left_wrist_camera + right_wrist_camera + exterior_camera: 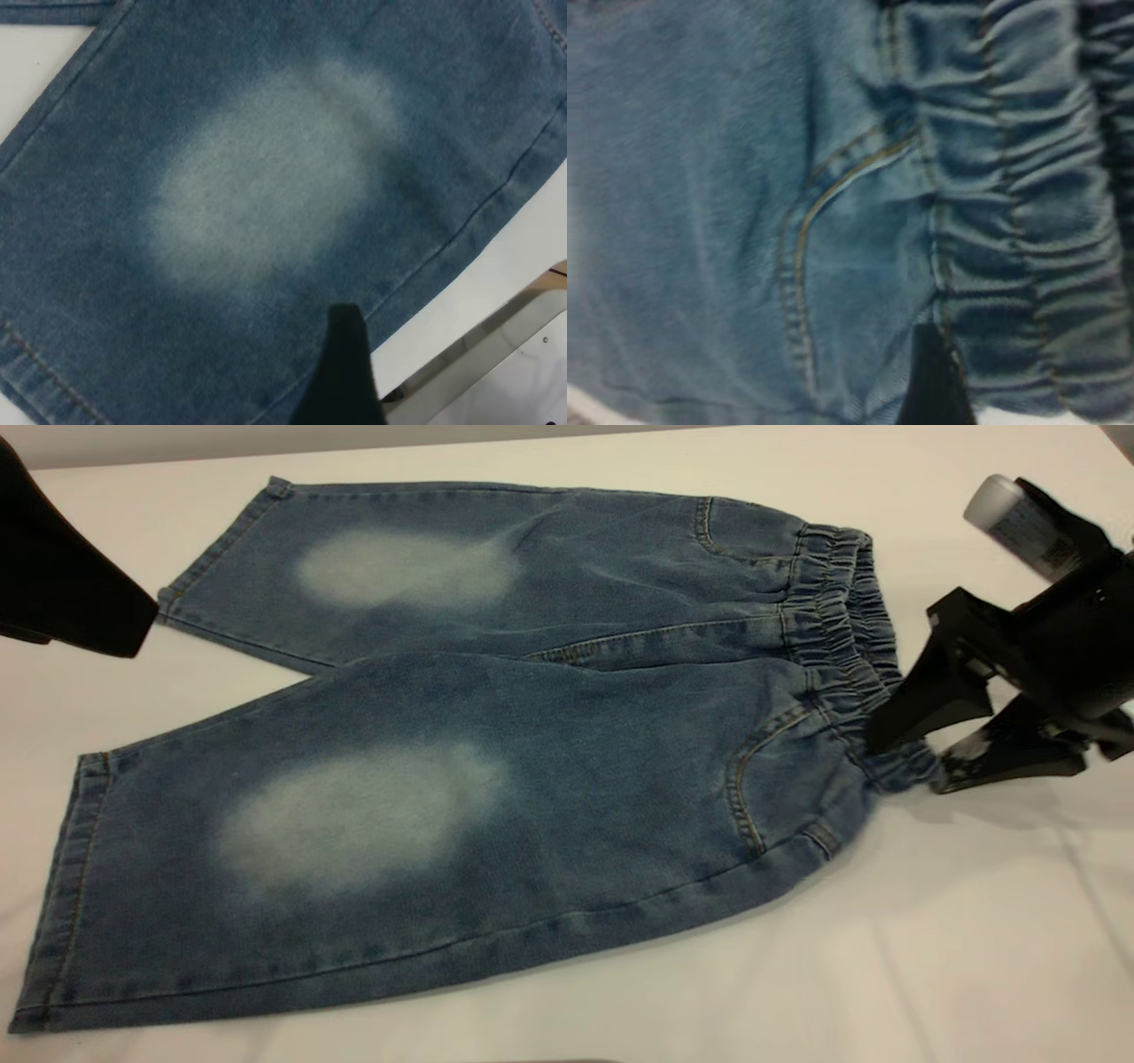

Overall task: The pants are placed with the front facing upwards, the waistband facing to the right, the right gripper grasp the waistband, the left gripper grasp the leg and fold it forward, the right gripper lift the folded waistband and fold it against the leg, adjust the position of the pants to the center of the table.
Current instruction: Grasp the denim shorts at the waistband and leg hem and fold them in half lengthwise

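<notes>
Pants (496, 779) flat, faded denim | waistband (842, 646) ruffled | right pincer (908, 766) astride it

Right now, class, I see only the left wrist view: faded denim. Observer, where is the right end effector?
Observer: The right end effector is at the near corner of the waistband, open, with fabric between its fingers.
Operator: Is anything folded yet?
Observer: No. The pants lie flat, with both legs spread.
Operator: And my own arm?
Observer: The left end effector is by the far leg's hem.
</notes>
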Robot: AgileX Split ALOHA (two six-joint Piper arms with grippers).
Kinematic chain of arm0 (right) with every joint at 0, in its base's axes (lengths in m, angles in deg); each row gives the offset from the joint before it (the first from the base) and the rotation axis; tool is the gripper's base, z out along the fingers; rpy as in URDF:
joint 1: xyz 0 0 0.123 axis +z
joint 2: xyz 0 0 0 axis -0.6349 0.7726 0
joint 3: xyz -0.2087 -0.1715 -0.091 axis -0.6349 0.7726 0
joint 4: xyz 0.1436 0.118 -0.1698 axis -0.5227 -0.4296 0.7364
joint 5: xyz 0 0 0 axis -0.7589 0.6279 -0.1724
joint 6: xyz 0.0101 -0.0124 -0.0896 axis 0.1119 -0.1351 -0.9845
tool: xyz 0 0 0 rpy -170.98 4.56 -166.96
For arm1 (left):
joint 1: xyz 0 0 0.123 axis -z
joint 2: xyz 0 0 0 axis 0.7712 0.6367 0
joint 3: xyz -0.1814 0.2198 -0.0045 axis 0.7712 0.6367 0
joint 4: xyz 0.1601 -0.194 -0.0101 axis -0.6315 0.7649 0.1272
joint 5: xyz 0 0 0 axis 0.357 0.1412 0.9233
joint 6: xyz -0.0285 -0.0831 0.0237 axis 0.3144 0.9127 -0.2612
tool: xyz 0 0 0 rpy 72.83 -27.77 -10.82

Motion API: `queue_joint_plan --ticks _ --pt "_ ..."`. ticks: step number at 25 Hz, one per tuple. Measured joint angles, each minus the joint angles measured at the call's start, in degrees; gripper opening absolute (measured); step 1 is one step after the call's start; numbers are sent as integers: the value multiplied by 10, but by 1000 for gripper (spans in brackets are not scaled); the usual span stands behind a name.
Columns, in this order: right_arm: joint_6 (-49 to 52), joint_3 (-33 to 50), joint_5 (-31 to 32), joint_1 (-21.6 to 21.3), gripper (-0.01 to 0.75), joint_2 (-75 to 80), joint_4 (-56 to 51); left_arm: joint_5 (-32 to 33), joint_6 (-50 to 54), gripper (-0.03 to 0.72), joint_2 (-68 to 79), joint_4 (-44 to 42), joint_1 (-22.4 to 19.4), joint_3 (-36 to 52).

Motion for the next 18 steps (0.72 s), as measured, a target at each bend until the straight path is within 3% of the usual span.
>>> queue_joint_plan --ticks 12,18 --pt "-87 0 97 0 393 9 -54 0 10 554 0 0 0 0" --pt "-73 0 50 0 390 9 -54 0 11 554 0 0 0 0"
